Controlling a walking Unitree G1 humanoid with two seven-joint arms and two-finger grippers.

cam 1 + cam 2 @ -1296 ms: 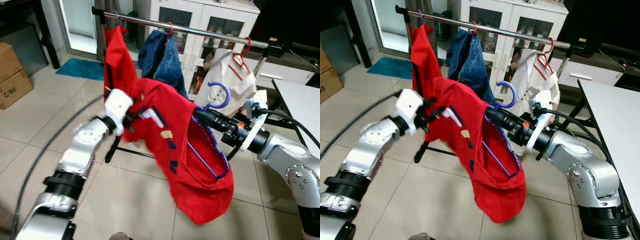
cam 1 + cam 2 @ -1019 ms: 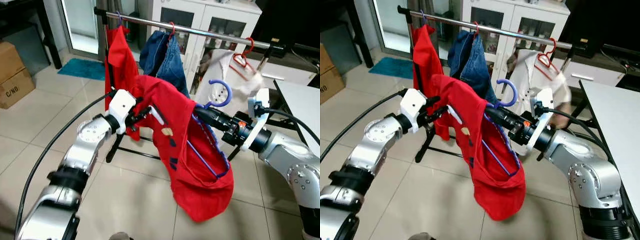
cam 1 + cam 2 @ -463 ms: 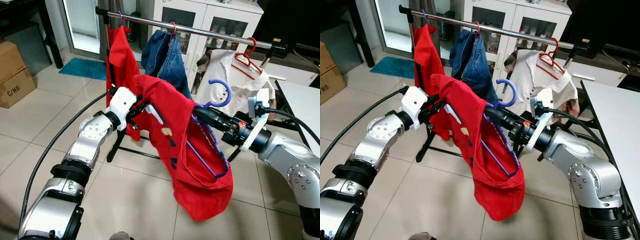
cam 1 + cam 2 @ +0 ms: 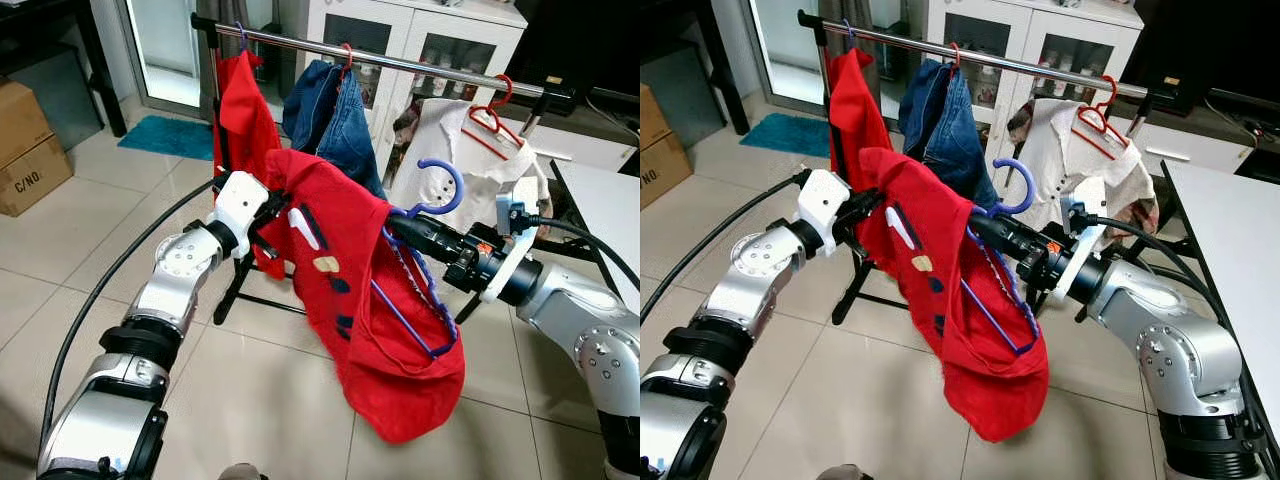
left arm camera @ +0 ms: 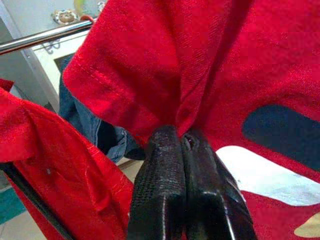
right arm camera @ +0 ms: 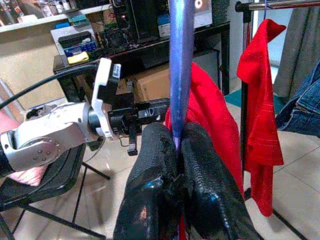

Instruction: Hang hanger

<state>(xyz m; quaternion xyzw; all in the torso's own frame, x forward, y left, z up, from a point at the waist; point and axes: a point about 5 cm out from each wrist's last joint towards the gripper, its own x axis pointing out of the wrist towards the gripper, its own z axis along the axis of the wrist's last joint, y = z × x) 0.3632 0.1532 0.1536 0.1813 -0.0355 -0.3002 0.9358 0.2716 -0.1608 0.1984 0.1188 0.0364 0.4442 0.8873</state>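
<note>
A blue hanger [image 4: 438,192] carries a red shirt [image 4: 360,290] that sags between my two arms. My right gripper [image 4: 397,228] is shut on the hanger just below its hook, and in the right wrist view its fingers [image 6: 155,165] clamp the blue hanger stem [image 6: 179,60]. My left gripper [image 4: 272,212] is shut on the shirt's left shoulder; the left wrist view has its fingertips [image 5: 170,150] pinching a fold of red cloth [image 5: 165,60]. Behind stands the chrome clothes rail [image 4: 400,63], above and beyond the hook.
On the rail hang another red garment [image 4: 240,110], blue jeans [image 4: 330,110] and a white shirt on a red hanger [image 4: 470,150]. A white cabinet [image 4: 420,40] stands behind. A cardboard box [image 4: 30,140] sits at left and a table edge [image 4: 600,200] at right.
My left gripper has moved the shirt's shoulder slightly. The white shirt on the rail swung and settled. The right gripper has held still.
</note>
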